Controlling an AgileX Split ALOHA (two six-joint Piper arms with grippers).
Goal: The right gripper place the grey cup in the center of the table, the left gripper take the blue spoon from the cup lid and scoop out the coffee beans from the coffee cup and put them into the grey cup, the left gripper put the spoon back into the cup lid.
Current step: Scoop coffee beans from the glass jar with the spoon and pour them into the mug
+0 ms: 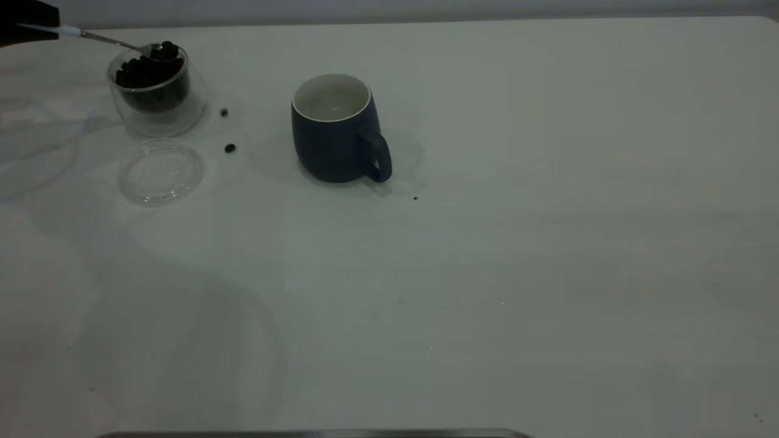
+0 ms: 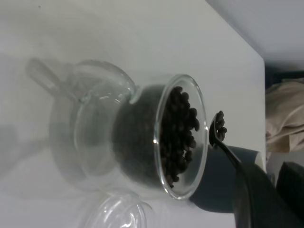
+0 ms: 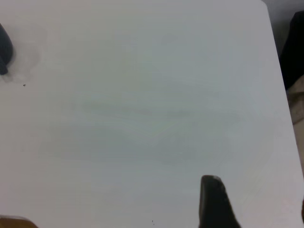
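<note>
The left gripper point(image 1: 30, 25) is at the table's far left corner, shut on the pale blue handle of the blue spoon point(image 1: 91, 35). The spoon's bowl point(image 2: 219, 126) holds a few coffee beans and hovers just over the rim of the clear coffee cup point(image 1: 155, 91), which is full of dark coffee beans point(image 2: 178, 135). The clear cup lid point(image 1: 161, 170) lies bare in front of that cup. The grey cup point(image 1: 338, 131) stands upright near the middle, its white inside bare and its handle toward the front right. The right gripper point(image 3: 256, 202) hangs open over bare table, far from the cups.
Two loose beans point(image 1: 230, 148) lie on the white table point(image 1: 517, 274) between the coffee cup and the grey cup. A tiny dark speck point(image 1: 415, 198) sits by the mug's handle. A metal edge point(image 1: 316, 434) runs along the front.
</note>
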